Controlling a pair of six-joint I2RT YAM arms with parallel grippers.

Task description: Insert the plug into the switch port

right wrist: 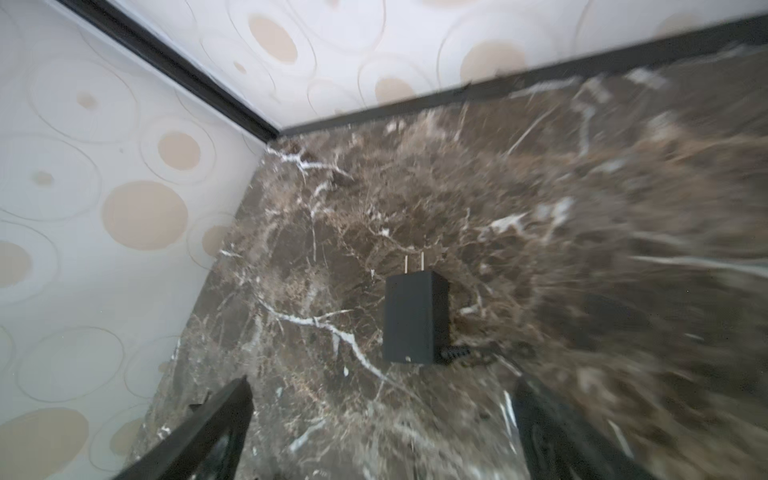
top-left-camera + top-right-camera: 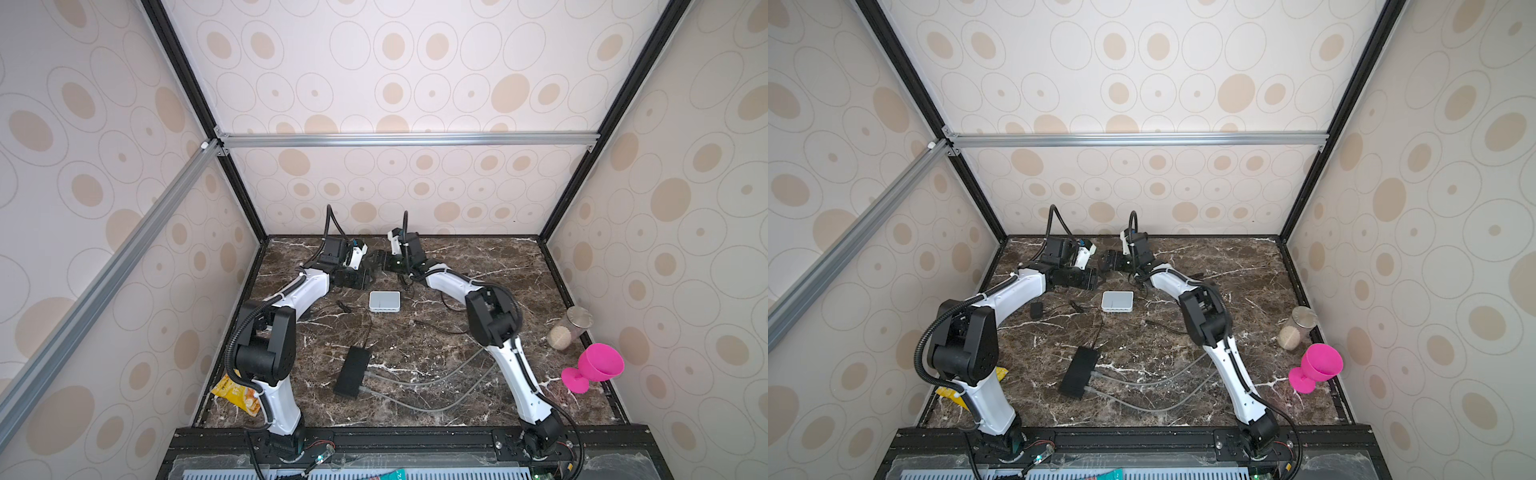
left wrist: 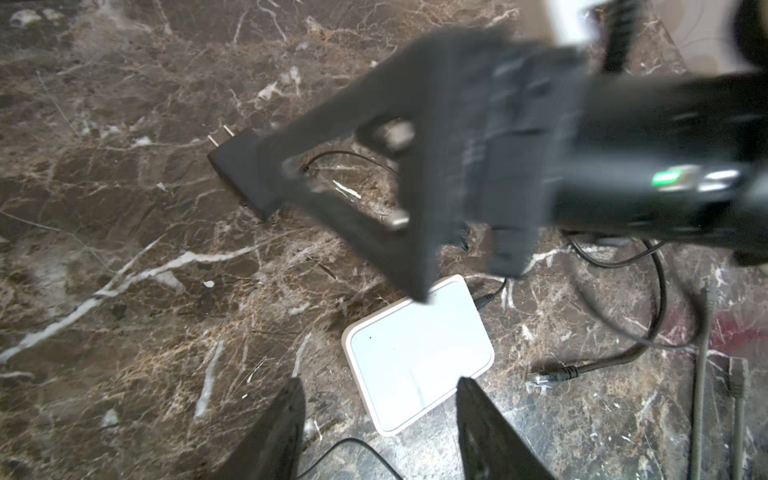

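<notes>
The white switch lies flat mid-table. The plug, a clear connector on a black cable, rests on the marble to its right, held by nothing. My left gripper hovers part open to the left of the switch, with nothing between its fingers. My right gripper is open and blurred by motion, just short of a black power adapter that lies free on the table, prongs pointing away. A small black barrel connector sits at the switch's side.
A black hub with two grey cables lies at front centre. A jar and a pink cup stand at the right edge. Under the left arm lies a yellow packet. Thin black cable loops around the switch.
</notes>
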